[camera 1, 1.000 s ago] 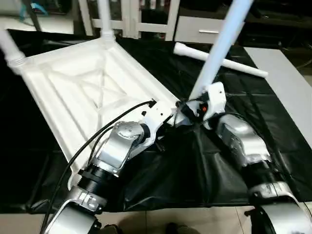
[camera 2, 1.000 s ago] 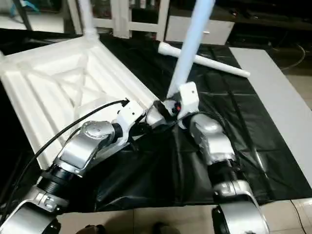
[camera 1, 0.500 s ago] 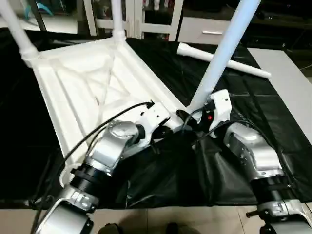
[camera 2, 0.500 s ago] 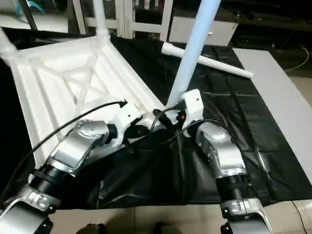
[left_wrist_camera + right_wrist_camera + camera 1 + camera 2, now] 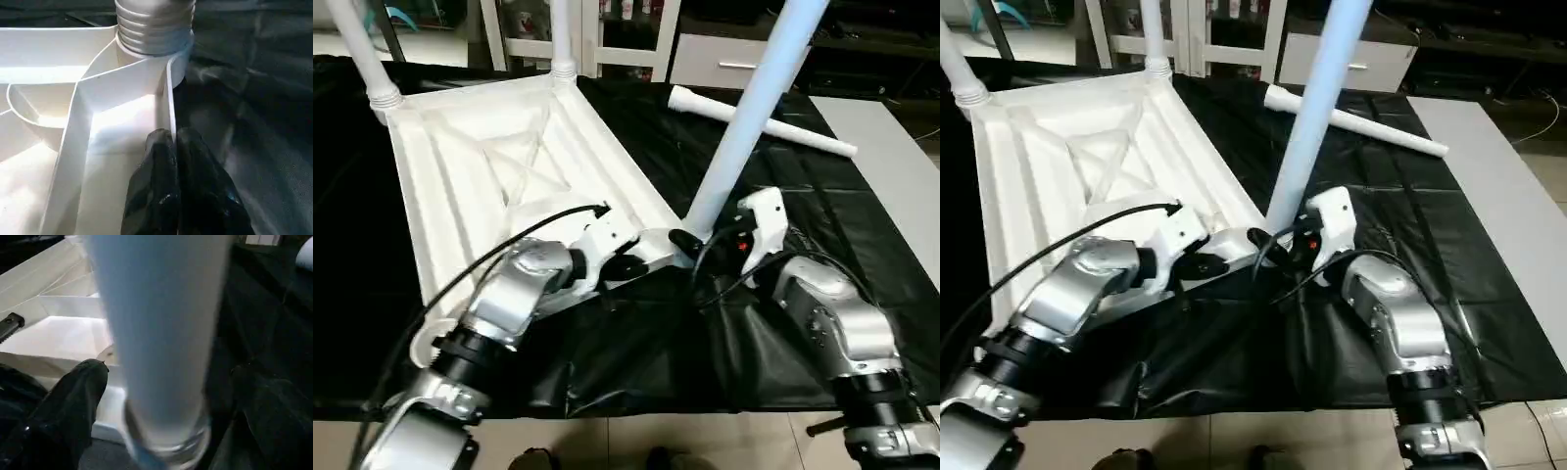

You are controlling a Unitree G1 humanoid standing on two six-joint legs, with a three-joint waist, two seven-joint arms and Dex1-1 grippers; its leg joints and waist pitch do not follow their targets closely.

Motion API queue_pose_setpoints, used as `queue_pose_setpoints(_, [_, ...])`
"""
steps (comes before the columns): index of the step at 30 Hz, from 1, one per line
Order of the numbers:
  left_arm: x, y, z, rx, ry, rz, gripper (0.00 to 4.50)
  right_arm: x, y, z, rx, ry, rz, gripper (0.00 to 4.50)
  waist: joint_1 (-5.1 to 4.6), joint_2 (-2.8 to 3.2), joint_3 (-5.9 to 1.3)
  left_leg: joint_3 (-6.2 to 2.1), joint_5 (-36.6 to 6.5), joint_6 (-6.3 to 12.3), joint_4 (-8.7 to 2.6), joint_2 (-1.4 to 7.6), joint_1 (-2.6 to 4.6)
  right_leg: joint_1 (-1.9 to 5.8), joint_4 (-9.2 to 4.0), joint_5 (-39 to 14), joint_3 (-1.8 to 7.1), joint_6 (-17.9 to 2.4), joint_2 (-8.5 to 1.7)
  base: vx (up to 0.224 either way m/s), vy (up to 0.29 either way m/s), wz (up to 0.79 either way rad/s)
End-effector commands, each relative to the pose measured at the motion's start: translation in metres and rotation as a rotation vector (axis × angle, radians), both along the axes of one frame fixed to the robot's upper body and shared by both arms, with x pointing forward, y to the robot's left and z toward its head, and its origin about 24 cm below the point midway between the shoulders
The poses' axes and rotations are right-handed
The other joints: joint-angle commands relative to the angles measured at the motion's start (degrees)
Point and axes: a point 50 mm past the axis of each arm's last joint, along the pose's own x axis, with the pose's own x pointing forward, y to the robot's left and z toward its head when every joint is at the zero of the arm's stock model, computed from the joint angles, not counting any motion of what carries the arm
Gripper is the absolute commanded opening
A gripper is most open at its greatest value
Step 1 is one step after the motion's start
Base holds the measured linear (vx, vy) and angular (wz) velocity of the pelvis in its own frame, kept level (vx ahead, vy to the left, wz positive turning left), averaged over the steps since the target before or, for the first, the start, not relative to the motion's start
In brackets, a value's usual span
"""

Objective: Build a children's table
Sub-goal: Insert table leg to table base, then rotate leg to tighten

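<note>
You had three legs standing in the upturned tabletop (image 5: 480, 166); the fourth leg (image 5: 759, 119) lay at upper right. Left gripper (image 5: 173, 142) was closed on the rim, right gripper (image 5: 161, 377) spread around the near leg (image 5: 744, 127).

A black plastic sheet (image 5: 822, 211), wrinkled and glossy, covers the work table. Directly on it lies the white table top (image 5: 489, 186), underside up, ribs showing. Well apart from it, a loose white leg (image 5: 759, 119) lies flat on the sheet. Bare light floor (image 5: 891, 147) shows below the sheet
</note>
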Motion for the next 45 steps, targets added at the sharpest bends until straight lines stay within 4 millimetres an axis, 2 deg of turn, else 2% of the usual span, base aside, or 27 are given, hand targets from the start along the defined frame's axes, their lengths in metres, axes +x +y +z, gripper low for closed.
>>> queue_pose_setpoints(1, [-0.007,-0.005,0.009,-0.047,-0.02,-0.137,0.0,-0.005,-0.007,0.001,-0.009,0.001,0.005,4.44,0.12,0.13,-3.8,-0.79,-2.33,6.91,-3.08,2.89,1.49,3.46,-2.05,-2.49,2.24,-14.86,-2.64,0.0,0.0,0.0])
queue_pose_setpoints(4, [-0.011,0.006,0.008,-0.012,0.008,-0.192,0.0,-0.01,-0.01,0.001,-0.025,0.008,0.041,4.44,0.62,0.48,-3.95,-0.73,-2.15,6.66,-3.03,2.84,1.73,3.41,-1.74,-1.16,2.21,-15.0,-2.45,0.0,0.0,0.0])
queue_pose_setpoints(9, [-0.011,0.022,0.003,0.052,0.04,-0.239,0.0,-0.02,-0.008,0.002,-0.052,-0.011,0.125,4.44,0.93,0.55,-4.02,-0.74,-3.63,5.25,-3.08,2.95,1.81,3.41,-1.63,-2.02,2.23,-15.0,-2.57,0.0,0.0,0.0])
queue_pose_setpoints(17, [-0.016,0.028,-0.001,0.055,0.087,-0.329,0.0,-0.038,0.0,0.004,-0.073,-0.013,0.299,4.44,1.09,0.46,-3.81,-1.03,-9.31,2.55,-3.28,3.03,1.51,3.28,-2.32,-10.29,2.4,-12.58,-2.99,0.0,0.0,0.0])
queue_pose_setpoints(21, [-0.016,0.03,-0.002,0.066,0.09,-0.346,0.0,-0.042,0.001,0.003,-0.078,-0.002,0.352,4.44,1.18,0.52,-3.95,-1.05,-9.99,2.06,-3.25,3.18,1.81,3.03,-2.28,-10.39,2.39,-12.65,-2.95,0.0,0.0,0.0])
queue_pose_setpoints(23, [-0.016,0.029,-0.003,0.067,0.091,-0.352,0.0,-0.043,0.002,0.002,-0.072,0.0,0.372,4.44,1.21,0.48,-4.03,-1.02,-8.89,2.29,-3.16,3.14,1.68,3.14,-1.98,-8.62,2.43,-12.99,-2.89,0.0,0.0,0.0])
queue_pose_setpoints(29, [-0.017,0.027,-0.004,0.065,0.091,-0.367,0.0,-0.043,0.004,0.001,-0.059,0.01,0.405,3.97,1.56,0.27,-4.25,-0.97,-6.47,3.54,-2.82,3.03,1.5,3.41,-1.58,-5.9,2.42,-13.81,-3.01,0.0,0.0,0.0])
queue_pose_setpoints(30, [-0.017,0.027,-0.004,0.065,0.091,-0.368,0.0,-0.043,0.004,0.001,-0.061,0.012,0.405,3.76,1.59,0.26,-4.24,-0.97,-6.47,3.59,-2.83,3.02,1.49,3.41,-1.59,-6.08,2.41,-13.81,-3.01,0.0,0.0,0.0])
queue_pose_setpoints(34, [-0.016,0.028,-0.004,0.068,0.093,-0.373,0.0,-0.045,0.0,-0.002,-0.079,0.042,0.441,3.61,1.84,0.35,-4.13,-0.98,-6.48,3.61,-2.8,3.04,1.53,3.39,-1.56,-6.3,2.41,-13.76,-2.97,0.0,0.0,0.0])
queue_pose_setpoints(35, [-0.016,0.028,-0.004,0.068,0.094,-0.375,0.0,-0.046,-0.001,-0.003,-0.085,0.052,0.451,3.35,1.96,0.33,-4.14,-0.95,-6.87,3.52,-2.78,3.06,1.63,3.32,-1.63,-6.83,2.4,-13.67,-2.95,0.0,0.0,0.0])
queue_pose_setpoints(39, [-0.017,0.028,-0.004,0.07,0.096,-0.38,0.0,-0.048,-0.003,-0.007,-0.1,0.082,0.475,3.2,2.17,0.29,-4.14,-1.01,-7.8,3.12,-2.8,3.1,1.66,3.27,-1.77,-8.54,2.42,-13.26,-3.03,0.0,0.0,0.0])
queue_pose_setpoints(40, [-0.016,0.028,-0.005,0.071,0.097,-0.382,0.0,-0.048,-0.004,-0.008,-0.102,0.088,0.481,2.93,2.16,0.32,-4.12,-1.02,-7.92,3.08,-2.81,3.1,1.64,3.24,-1.77,-8.54,2.41,-13.32,-3.02,0.0,0.0,0.0])
queue_pose_setpoints(43, [-0.016,0.028,-0.005,0.071,0.097,-0.384,0.0,-0.048,-0.004,-0.009,-0.105,0.093,0.485,2.84,2.17,0.21,-4.15,-1.05,-8.34,2.73,-2.81,3.06,1.59,3.31,-1.82,-9.19,2.4,-13.11,-3.05,0.0,0.0,0.0])
queue_pose_setpoints(45, [-0.016,0.028,-0.005,0.071,0.098,-0.385,0.0,-0.048,-0.004,-0.01,-0.108,0.095,0.49,2.6,2.17,0.22,-4.17,-1.06,-8.15,2.8,-2.79,3.05,1.59,3.31,-1.79,-9.05,2.4,-13.09,-3.03,0.0,0.0,0.0])
